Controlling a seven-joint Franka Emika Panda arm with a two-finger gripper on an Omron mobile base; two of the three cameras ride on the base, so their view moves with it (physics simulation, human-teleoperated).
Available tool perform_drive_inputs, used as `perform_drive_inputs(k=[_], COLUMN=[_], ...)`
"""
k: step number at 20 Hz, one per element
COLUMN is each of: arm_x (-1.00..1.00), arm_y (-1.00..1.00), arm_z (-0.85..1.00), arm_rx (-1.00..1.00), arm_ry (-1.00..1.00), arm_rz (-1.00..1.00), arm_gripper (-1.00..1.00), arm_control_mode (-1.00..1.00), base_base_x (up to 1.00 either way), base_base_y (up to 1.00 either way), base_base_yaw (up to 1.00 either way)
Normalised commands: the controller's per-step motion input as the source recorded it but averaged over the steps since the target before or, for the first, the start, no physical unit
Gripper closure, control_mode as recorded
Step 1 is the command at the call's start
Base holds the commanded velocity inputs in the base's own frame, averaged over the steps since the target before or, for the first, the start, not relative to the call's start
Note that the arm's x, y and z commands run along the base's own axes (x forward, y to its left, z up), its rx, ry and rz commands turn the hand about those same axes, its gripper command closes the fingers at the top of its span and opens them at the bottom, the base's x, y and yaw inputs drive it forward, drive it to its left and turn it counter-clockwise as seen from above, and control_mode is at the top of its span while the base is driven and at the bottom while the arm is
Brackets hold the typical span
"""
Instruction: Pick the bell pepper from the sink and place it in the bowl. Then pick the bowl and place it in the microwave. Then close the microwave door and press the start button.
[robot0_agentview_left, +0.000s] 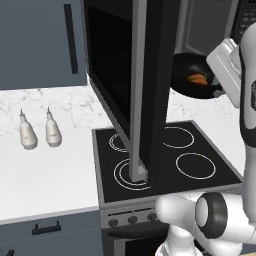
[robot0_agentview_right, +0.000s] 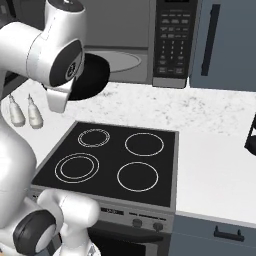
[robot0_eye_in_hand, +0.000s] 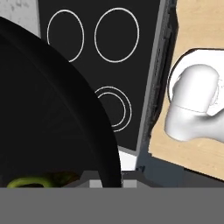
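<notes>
The black bowl (robot0_agentview_left: 192, 75) hangs in the air over the back of the stove, just in front of the microwave (robot0_agentview_right: 150, 45). My gripper (robot0_agentview_left: 219, 82) is shut on its right rim. Inside lies the orange-red bell pepper (robot0_agentview_left: 198, 78). In the hand view the bowl (robot0_eye_in_hand: 48, 113) covers the left side, the gripper (robot0_eye_in_hand: 107, 180) pinches its rim, and the pepper's green stem (robot0_eye_in_hand: 26, 181) peeks out low. The microwave door (robot0_agentview_left: 142, 85) stands swung wide open toward me, edge-on. In the right base view the bowl (robot0_agentview_right: 95, 75) sits partly behind my arm, before the open cavity. The button panel (robot0_agentview_right: 172, 45) is at the microwave's right. The sink is out of view.
A black four-ring cooktop (robot0_agentview_right: 115, 160) lies below the bowl, with oven knobs (robot0_agentview_right: 145, 224) on its front. Two white bottles (robot0_agentview_left: 27, 132) (robot0_agentview_left: 52, 130) stand on the marble counter (robot0_agentview_left: 50, 170) to the left. A dark object (robot0_agentview_right: 251, 135) juts in at the right edge.
</notes>
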Motion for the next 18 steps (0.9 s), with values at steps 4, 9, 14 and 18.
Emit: perform_drive_inputs(k=[4,9,14,18], arm_x=[0.54,0.5,0.29,0.31], arm_y=[0.0,0.0,0.0,0.0], arm_z=[0.0,0.03,0.16,0.05], arm_rx=[0.0,0.0,0.0,0.0], arm_ry=[0.0,0.0,0.0,0.0], arm_rz=[0.0,0.0,0.0,0.0], arm_gripper=[1.0,1.0,1.0,1.0], arm_control_mode=[-1.0,-1.0,-1.0,-1.0], base_base_x=[0.0,0.0,0.0,0.0], base_base_y=[0.0,0.0,0.0,0.0], base_base_yaw=[0.0,0.0,0.0,0.0])
